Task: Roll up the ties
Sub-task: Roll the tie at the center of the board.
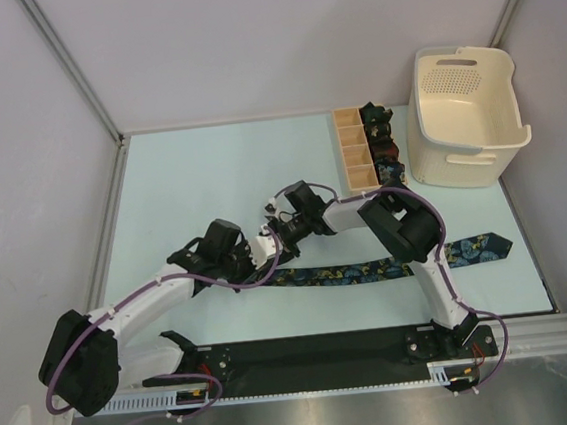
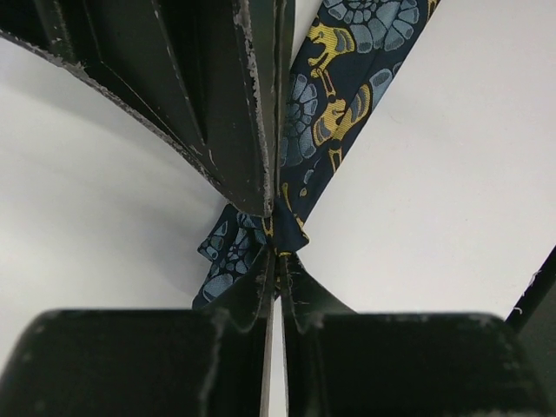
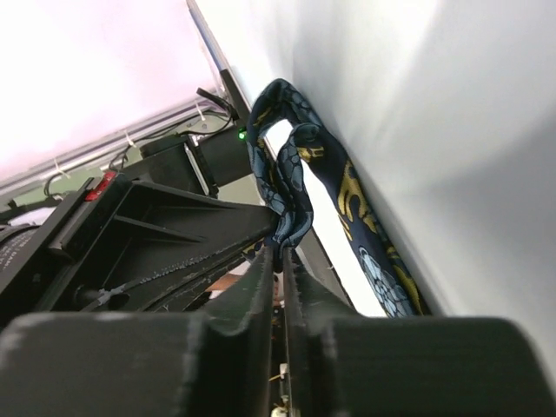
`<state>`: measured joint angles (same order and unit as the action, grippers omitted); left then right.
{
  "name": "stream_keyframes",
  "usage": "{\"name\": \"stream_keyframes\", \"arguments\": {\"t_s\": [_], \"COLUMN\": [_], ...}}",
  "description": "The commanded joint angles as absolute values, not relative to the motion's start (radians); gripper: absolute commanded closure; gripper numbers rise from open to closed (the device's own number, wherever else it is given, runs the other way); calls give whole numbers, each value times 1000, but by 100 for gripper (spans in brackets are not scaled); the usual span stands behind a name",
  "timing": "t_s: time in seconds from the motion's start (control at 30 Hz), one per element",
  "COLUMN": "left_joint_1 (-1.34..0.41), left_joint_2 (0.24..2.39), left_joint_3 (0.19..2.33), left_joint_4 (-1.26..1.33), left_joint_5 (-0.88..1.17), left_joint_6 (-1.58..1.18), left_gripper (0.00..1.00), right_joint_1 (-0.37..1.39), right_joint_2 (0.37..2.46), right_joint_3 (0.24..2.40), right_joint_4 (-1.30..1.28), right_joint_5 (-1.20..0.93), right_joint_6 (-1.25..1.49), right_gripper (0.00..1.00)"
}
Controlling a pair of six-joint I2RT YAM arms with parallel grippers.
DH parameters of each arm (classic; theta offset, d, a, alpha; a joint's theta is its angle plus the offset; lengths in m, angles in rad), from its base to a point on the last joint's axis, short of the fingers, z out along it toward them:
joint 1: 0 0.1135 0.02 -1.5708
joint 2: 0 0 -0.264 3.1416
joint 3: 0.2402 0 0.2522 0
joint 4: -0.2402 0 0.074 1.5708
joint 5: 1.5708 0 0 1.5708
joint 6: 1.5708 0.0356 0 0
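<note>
From above, the arms crowded over the narrow end of the tie, so the spot where the left gripper and right gripper met it was hidden in that view. The right arm also crossed the tie near its wide end, leaving only the pointed tip showing beyond it. The wrist views were clearer: the left jaws were pressed together on a bunched bit of the tie. The right jaws, almost touching, pinched a curled fold of the same tie, with fabric looping up above them. Dark gripper bodies filled much of each wrist view, and how many turns the fold had could not be made out. The rest of the tie lay flat and straight on the surface, between the arm bases and the box. Dark coils sat in the box's right-hand compartments, their patterns too small to read. The basket stood just right of the box, its bottom hidden behind its near wall. The surface was pale blue-green, closed in by pale walls with metal corner posts. A black strip ran along its near edge under the arm bases.
</note>
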<state>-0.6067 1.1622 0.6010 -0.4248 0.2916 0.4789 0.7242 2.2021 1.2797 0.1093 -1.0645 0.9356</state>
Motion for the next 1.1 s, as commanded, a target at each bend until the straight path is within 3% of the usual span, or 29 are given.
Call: {"name": "stream_keyframes", "arguments": {"t_s": [0.0,0.1,0.2,0.23,0.37,0.5,0.8,1.07], "left_joint_1": [-617,-617,-603,-588,-453,-358,-331,-413], "left_joint_2": [1114,1089,1068,1056,953,972,1127,1247], "left_joint_3": [586,568,574,577,587,580,557,563], "left_joint_4": [-426,-428,-466,-482,-580,-666,-505,-390], "left_joint_5": [330,324,333,345,452,543,635,542], "left_joint_6": [494,522,551,564,791,988,1072,1091], "left_gripper": [91,88,58,34,12,11,11,31], "right_joint_1": [724,724,724,724,721,724,733,741], "right_joint_2": [2214,2220,2214,2217,2218,2227,2226,2246], "right_joint_3": [1312,1325,1338,1344,1390,1449,1460,1486], "right_joint_4": [175,160,123,86,-27,-172,-354,-379], "right_joint_5": [-1083,-1081,-1068,-1068,-1060,-1039,-996,-968], "right_joint_6": [954,933,873,850,715,537,325,261], "right_gripper": [100,100,100,100,100,100,100,100]}}
